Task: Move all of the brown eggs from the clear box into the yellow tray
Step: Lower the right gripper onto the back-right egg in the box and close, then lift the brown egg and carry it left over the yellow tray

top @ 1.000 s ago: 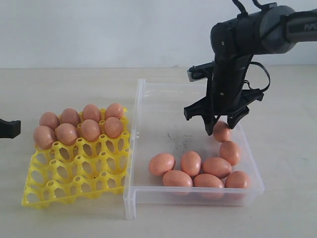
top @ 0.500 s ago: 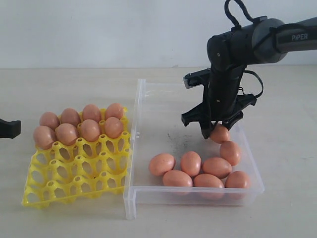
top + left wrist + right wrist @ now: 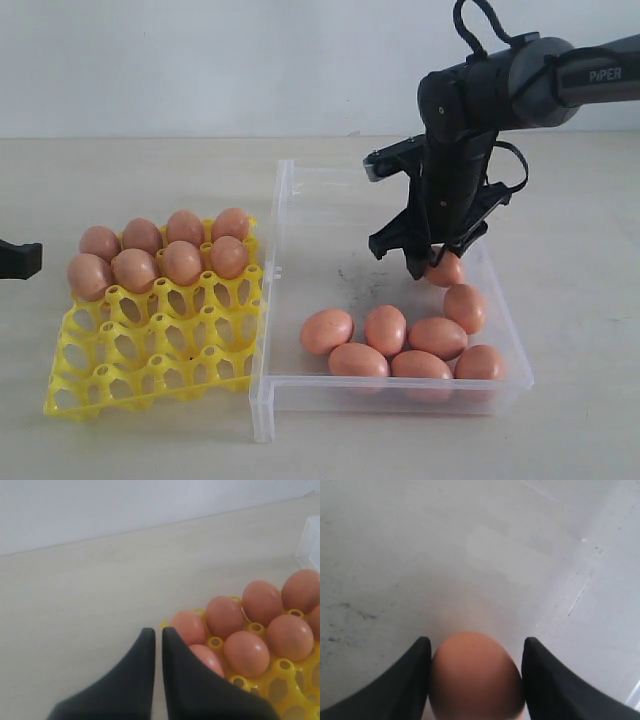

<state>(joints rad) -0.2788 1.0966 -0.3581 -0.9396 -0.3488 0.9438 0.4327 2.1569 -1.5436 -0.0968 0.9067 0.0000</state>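
Table [image 3: 580,420] is carrying everything. Clear box [image 3: 277,300] is sitting directly under the right pincer [image 3: 438,262], and its walls are surrounding the fingertips. Yellow tray [image 3: 150,350] is lying well apart from the right pincer, past the box wall on the side away from it, and well below and beyond the left pincer [image 3: 18,258]. Right arm [image 3: 480,90] is reaching down into the box.

Right pincer [image 3: 477,640] is standing fairly wide. Both fingers [image 3: 405,680] are pressing the sides of one brown egg [image 3: 476,675], so it is gripping it. That egg [image 3: 447,270] is resting on the box floor.

Left pincer [image 3: 158,630] is closed tight, tips meeting, holding nothing.

Seven loose eggs [image 3: 385,329] are lying in the box near the right pincer, with the closest one [image 3: 465,306] just beside the gripped egg. Eight seated eggs [image 3: 181,262] are filling the tray's cups near the left pincer, with the nearest one [image 3: 186,627] well below and beyond its tips.
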